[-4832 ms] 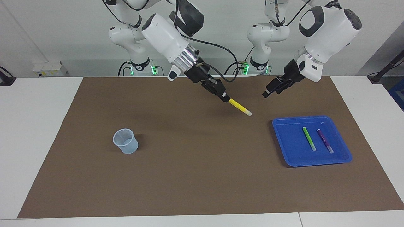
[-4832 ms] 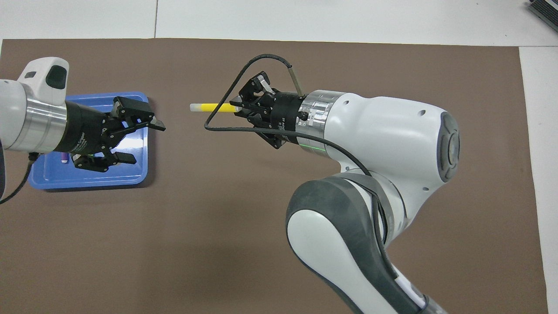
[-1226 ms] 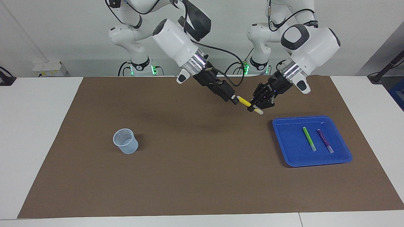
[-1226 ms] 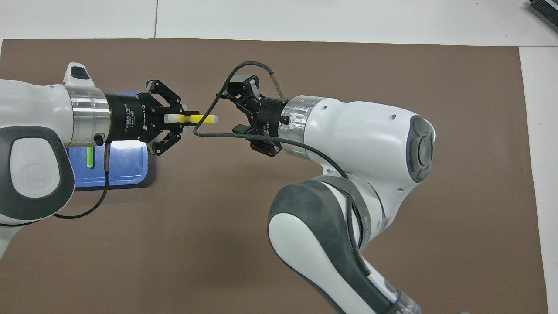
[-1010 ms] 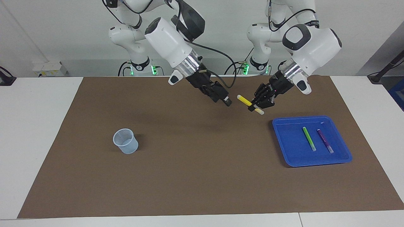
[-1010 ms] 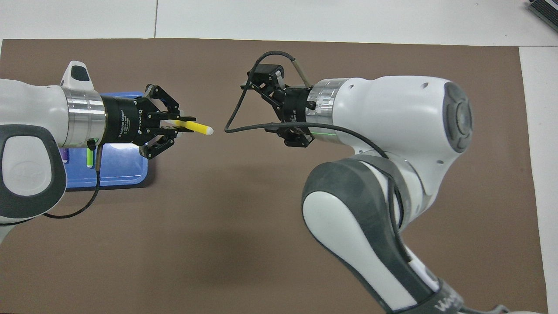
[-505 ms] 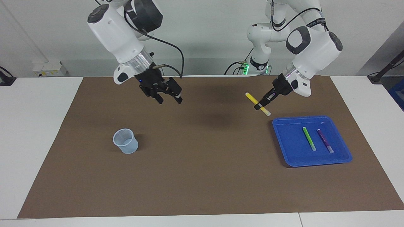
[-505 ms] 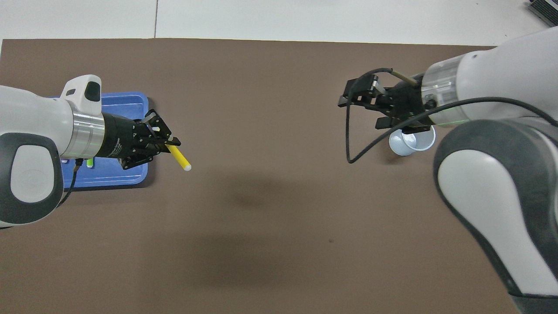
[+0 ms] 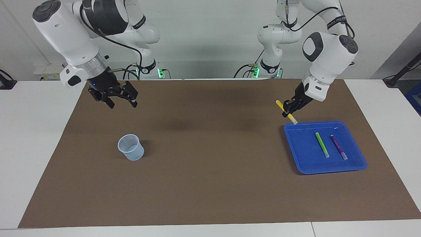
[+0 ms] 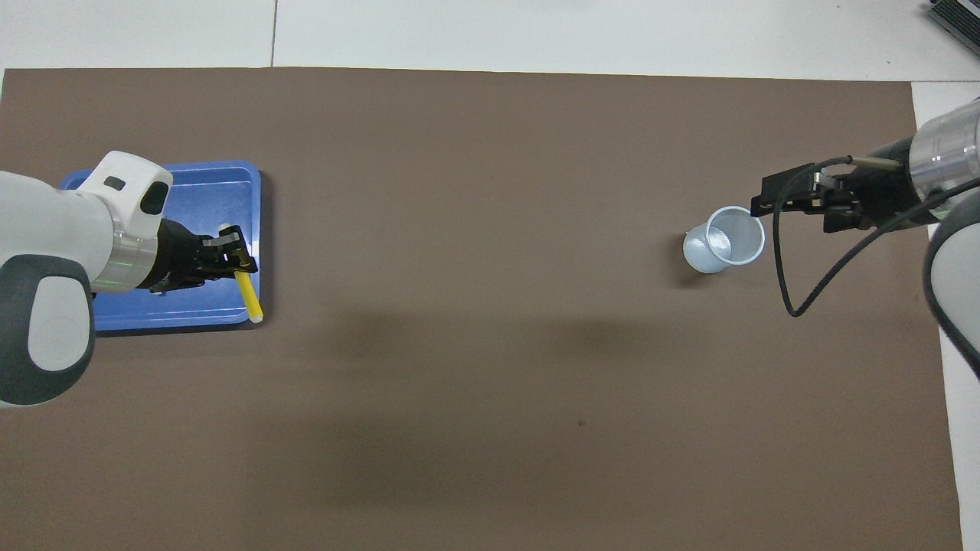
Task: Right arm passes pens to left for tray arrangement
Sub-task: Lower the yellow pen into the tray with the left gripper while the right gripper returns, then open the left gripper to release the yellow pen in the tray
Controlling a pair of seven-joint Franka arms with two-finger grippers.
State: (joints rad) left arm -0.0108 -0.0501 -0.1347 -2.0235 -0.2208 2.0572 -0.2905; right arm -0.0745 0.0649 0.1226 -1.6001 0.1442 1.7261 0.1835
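My left gripper (image 9: 286, 111) is shut on the yellow pen (image 9: 280, 106), which hangs tilted over the corner of the blue tray (image 9: 302, 158) nearest the robots and the table's middle. In the overhead view the left gripper (image 10: 236, 264) holds the yellow pen (image 10: 249, 298) above the tray's rim (image 10: 257, 229). A green pen (image 9: 321, 144) and a purple pen (image 9: 338, 147) lie side by side in the tray; the left arm hides them from above. My right gripper (image 9: 122, 103) hangs open and holds nothing, over the mat beside the cup (image 9: 131, 147).
A small translucent bluish cup (image 10: 726, 241) stands upright on the brown mat (image 9: 210, 171) toward the right arm's end, with the right gripper (image 10: 796, 205) just beside it from above. White table (image 9: 33, 148) borders the mat.
The right gripper let go of the yellow pen and swung back toward its own end, near the cup. The left gripper carried the pen from the table's middle to over the tray's corner.
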